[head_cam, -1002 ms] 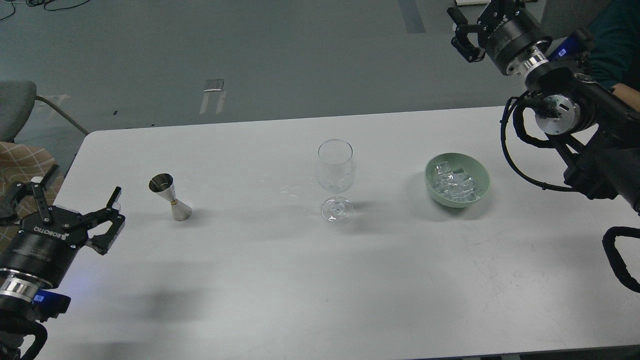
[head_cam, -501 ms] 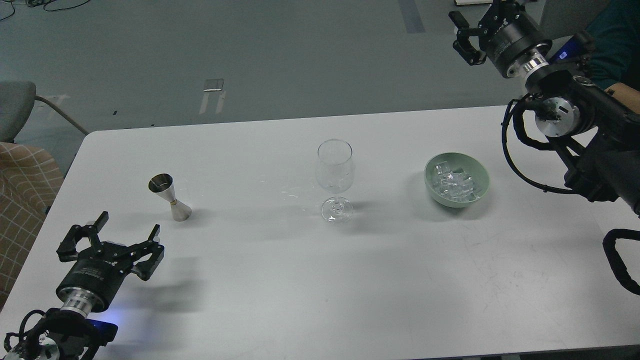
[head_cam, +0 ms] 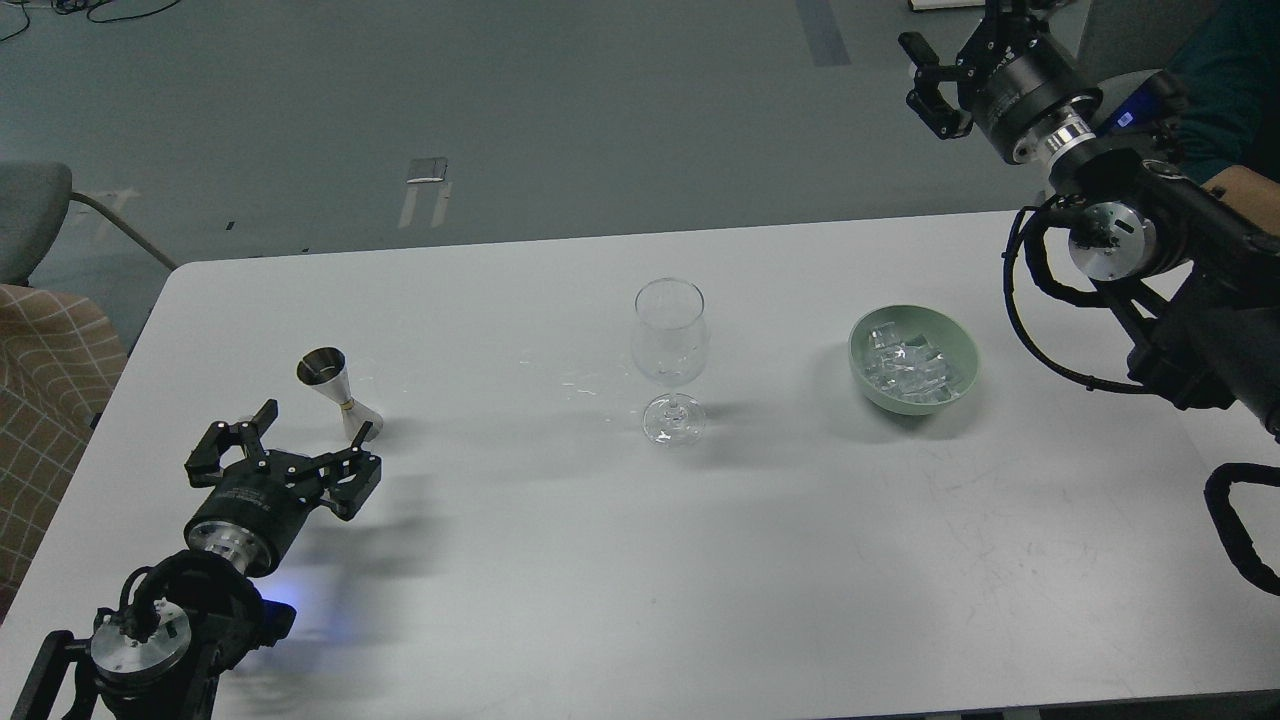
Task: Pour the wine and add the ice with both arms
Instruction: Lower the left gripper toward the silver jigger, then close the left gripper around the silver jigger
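Note:
A steel jigger (head_cam: 340, 394) stands on the white table (head_cam: 620, 560) at the left; I cannot make out any wine in it. My left gripper (head_cam: 318, 437) is open, just in front of the jigger, fingers pointing toward it, not touching. A clear stemmed glass (head_cam: 671, 350) stands upright at the table's middle and looks empty. The ice (head_cam: 908, 367) is a heap of small clear cubes in a green bowl (head_cam: 958, 350) to the glass's right. My right gripper (head_cam: 960, 45) is open, raised beyond the table's far right edge, one finger cut off by the frame.
A few clear droplets (head_cam: 578, 384) lie on the table left of the glass. A chair (head_cam: 40, 330) stands off the left edge. A person's arm (head_cam: 1240, 185) shows behind my right arm. The right arm's cables (head_cam: 1040, 330) hang over the table's right side.
My left gripper has swung from the table's left edge rightward and forward to just in front of the jigger, staying open. My right gripper has edged slightly down and right.

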